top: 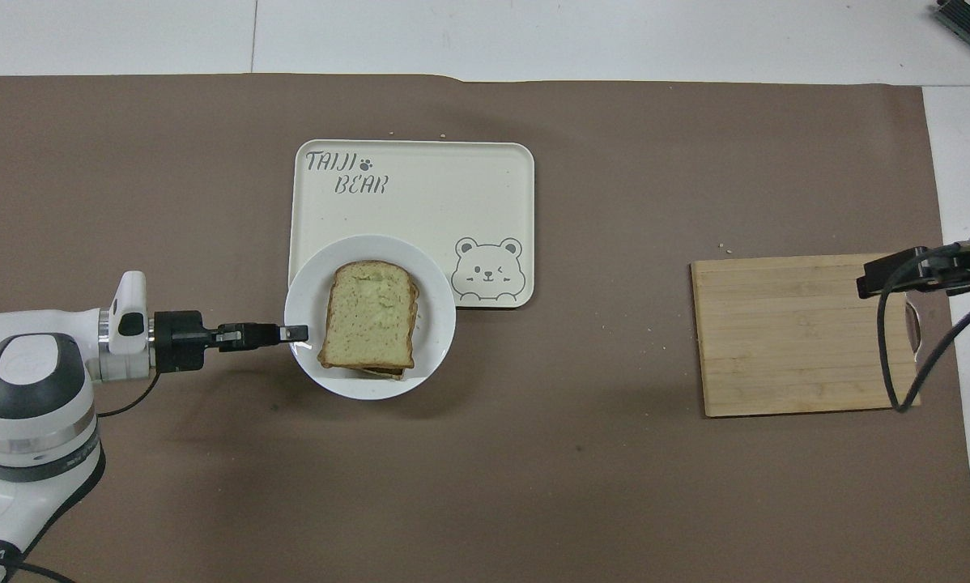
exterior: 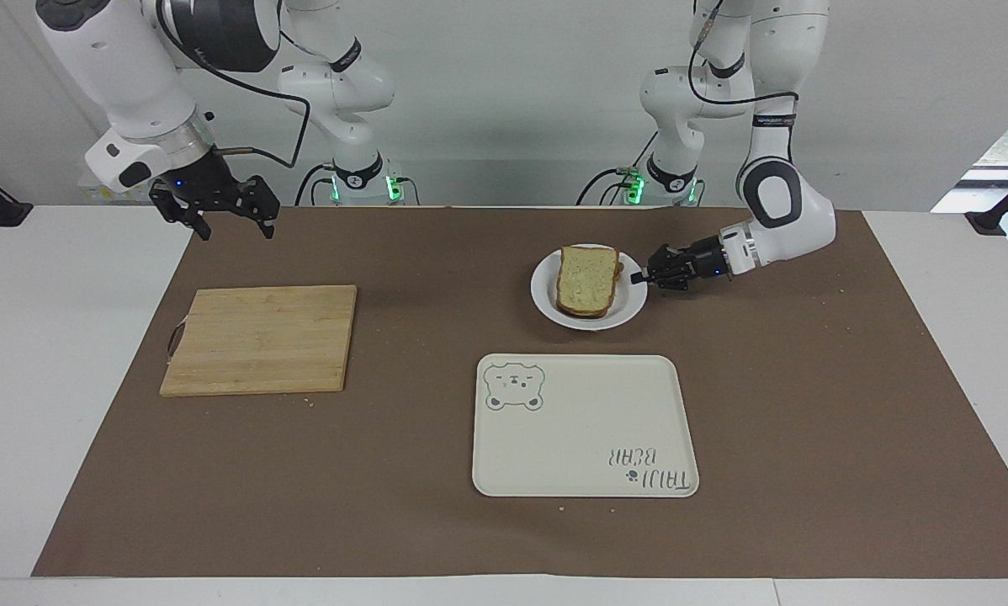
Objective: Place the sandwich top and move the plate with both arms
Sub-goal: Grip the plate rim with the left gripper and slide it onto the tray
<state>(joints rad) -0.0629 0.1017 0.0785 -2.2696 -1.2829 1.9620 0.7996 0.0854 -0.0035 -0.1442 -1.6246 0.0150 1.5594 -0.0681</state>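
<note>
The sandwich top [exterior: 586, 279] is a pale bread slice with a brown crust. It lies on a lower layer on the small white plate [exterior: 546, 290]. My left gripper [exterior: 641, 278] is shut on the plate's rim at the left arm's end and holds the plate a little above the brown mat. In the overhead view the plate [top: 436, 324] with the bread [top: 369, 314] covers the tray's near corner, and the left gripper [top: 297, 332] grips its rim. My right gripper [exterior: 226, 220] is open and empty, and waits in the air above the mat near the cutting board.
A cream tray with a bear drawing [exterior: 584, 429] lies farther from the robots than the plate; it also shows in the overhead view [top: 420, 202]. A wooden cutting board [exterior: 260, 337] lies toward the right arm's end. Crumbs dot the mat.
</note>
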